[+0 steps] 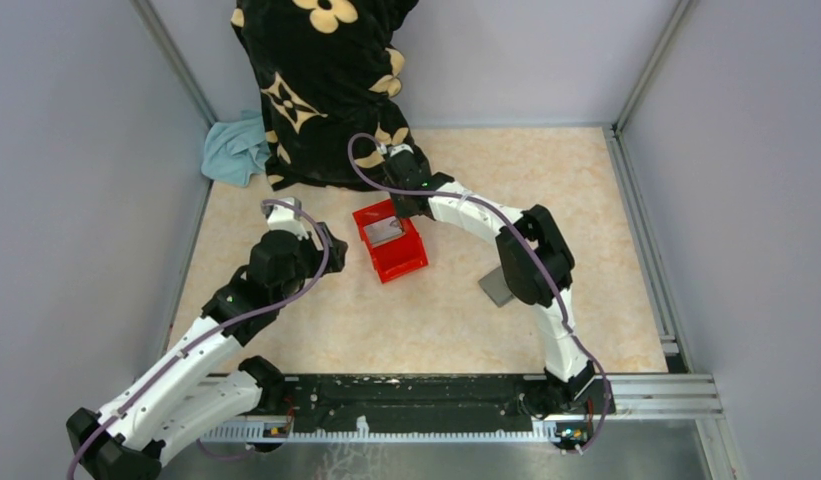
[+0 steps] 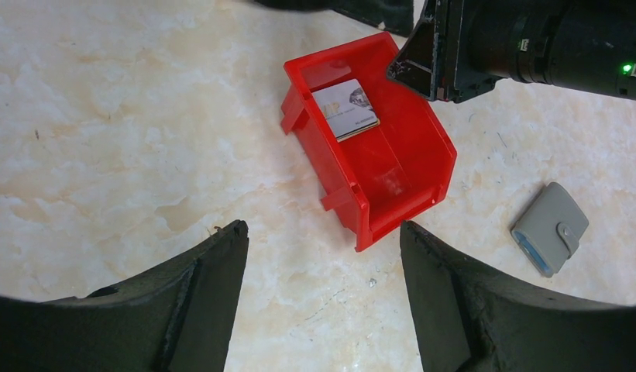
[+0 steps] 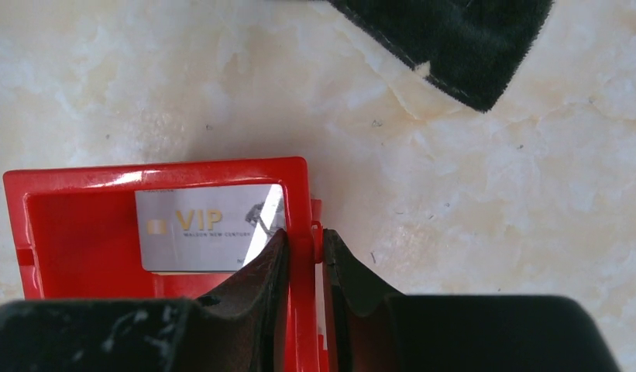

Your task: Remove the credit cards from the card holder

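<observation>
A silver-grey credit card [image 3: 206,225] marked VIP lies flat inside the red bin [image 3: 144,174]. It also shows in the left wrist view [image 2: 345,109] and the top view [image 1: 384,231]. My right gripper [image 3: 303,236] is shut on the bin's side wall, one finger inside and one outside. The grey card holder [image 2: 551,227] lies folded shut on the table to the right of the bin [image 2: 353,194]; in the top view [image 1: 496,288] my right arm partly hides it. My left gripper [image 2: 322,229] is open and empty, hovering just left of the bin [image 1: 398,262].
A black cloth with tan flowers [image 1: 321,80] hangs at the back, and its edge shows in the right wrist view [image 3: 454,39]. A light blue cloth [image 1: 236,150] lies at the back left. Grey walls enclose the marbled table on three sides.
</observation>
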`<state>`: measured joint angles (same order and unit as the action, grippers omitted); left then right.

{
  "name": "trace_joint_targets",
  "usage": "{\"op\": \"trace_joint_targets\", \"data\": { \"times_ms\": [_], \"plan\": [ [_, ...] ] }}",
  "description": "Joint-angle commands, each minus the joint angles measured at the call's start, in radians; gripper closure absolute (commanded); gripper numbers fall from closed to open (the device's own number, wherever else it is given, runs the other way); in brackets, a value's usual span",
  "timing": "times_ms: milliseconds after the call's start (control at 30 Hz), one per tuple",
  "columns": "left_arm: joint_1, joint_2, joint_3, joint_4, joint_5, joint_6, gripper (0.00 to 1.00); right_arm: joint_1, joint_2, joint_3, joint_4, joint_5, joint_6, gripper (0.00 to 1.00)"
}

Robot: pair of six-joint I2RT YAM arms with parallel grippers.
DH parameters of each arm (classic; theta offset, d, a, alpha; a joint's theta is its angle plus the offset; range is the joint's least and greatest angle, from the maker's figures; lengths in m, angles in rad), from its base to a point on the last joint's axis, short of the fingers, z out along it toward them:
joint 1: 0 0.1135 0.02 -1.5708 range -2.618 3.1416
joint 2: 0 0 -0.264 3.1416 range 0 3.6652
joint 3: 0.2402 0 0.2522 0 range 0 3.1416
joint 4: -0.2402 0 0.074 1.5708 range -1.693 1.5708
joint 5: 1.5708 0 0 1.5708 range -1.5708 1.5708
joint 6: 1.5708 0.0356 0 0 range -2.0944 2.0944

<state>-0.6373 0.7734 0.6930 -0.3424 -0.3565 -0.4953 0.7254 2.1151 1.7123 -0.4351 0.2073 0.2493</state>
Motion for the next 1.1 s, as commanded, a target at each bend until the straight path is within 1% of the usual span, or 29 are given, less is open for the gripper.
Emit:
{"op": "trace_joint_targets", "data": {
  "times_ms": [0, 167, 200, 267, 367, 433, 500, 533, 567, 600, 733, 767, 800, 933, 1000, 1067],
  "plan": [
    [0.001, -0.023, 0.02, -0.014, -0.02, 0.021, 0.22, -0.002, 0.009, 0.068, 0.023, 0.003, 0.024, 0.94],
    [0.001, -0.02, 0.02, -0.014, -0.018, 0.02, 0.22, -0.009, 0.011, 0.08, 0.026, -0.001, 0.025, 0.94],
    [0.001, -0.018, 0.021, -0.015, -0.015, 0.02, 0.22, -0.009, 0.012, 0.083, 0.023, -0.002, 0.023, 0.89],
    [0.001, -0.016, 0.02, -0.015, -0.016, 0.02, 0.22, -0.009, 0.006, 0.081, 0.021, -0.005, 0.021, 0.72],
    [0.001, -0.016, 0.021, -0.011, -0.018, 0.018, 0.22, -0.009, -0.029, 0.055, 0.047, -0.014, 0.021, 0.5],
    [0.001, -0.013, 0.017, -0.004, -0.015, 0.019, 0.22, -0.009, -0.061, 0.035, 0.062, -0.023, 0.02, 0.42],
    [0.001, -0.007, 0.013, 0.006, -0.002, 0.019, 0.19, -0.009, -0.094, 0.019, 0.069, -0.025, 0.017, 0.36],
    [0.001, -0.005, 0.012, 0.014, 0.011, 0.019, 0.16, -0.009, -0.111, 0.012, 0.071, -0.025, 0.014, 0.36],
    [0.001, -0.002, 0.01, 0.022, 0.019, 0.018, 0.05, -0.009, -0.13, 0.0, 0.073, -0.019, 0.012, 0.35],
    [0.001, -0.001, 0.006, 0.03, 0.029, 0.013, 0.01, -0.009, -0.149, -0.014, 0.077, -0.013, 0.012, 0.35],
    [0.001, 0.018, -0.013, 0.095, 0.089, 0.035, 0.0, -0.017, -0.252, -0.126, 0.112, 0.015, 0.027, 0.36],
    [0.0, 0.03, -0.014, 0.103, 0.116, 0.053, 0.02, -0.026, -0.285, -0.178, 0.132, 0.014, 0.041, 0.37],
    [-0.001, 0.044, -0.014, 0.112, 0.136, 0.058, 0.09, -0.037, -0.336, -0.23, 0.154, 0.011, 0.059, 0.38],
    [-0.007, 0.115, -0.019, 0.169, 0.206, 0.073, 0.22, -0.103, -0.534, -0.498, 0.249, 0.024, 0.158, 0.46],
    [-0.017, 0.145, -0.022, 0.213, 0.242, 0.076, 0.24, -0.133, -0.627, -0.609, 0.26, 0.051, 0.179, 0.47],
    [-0.035, 0.184, -0.015, 0.257, 0.276, 0.081, 0.23, -0.144, -0.693, -0.675, 0.218, 0.105, 0.18, 0.46]
  ]
}}
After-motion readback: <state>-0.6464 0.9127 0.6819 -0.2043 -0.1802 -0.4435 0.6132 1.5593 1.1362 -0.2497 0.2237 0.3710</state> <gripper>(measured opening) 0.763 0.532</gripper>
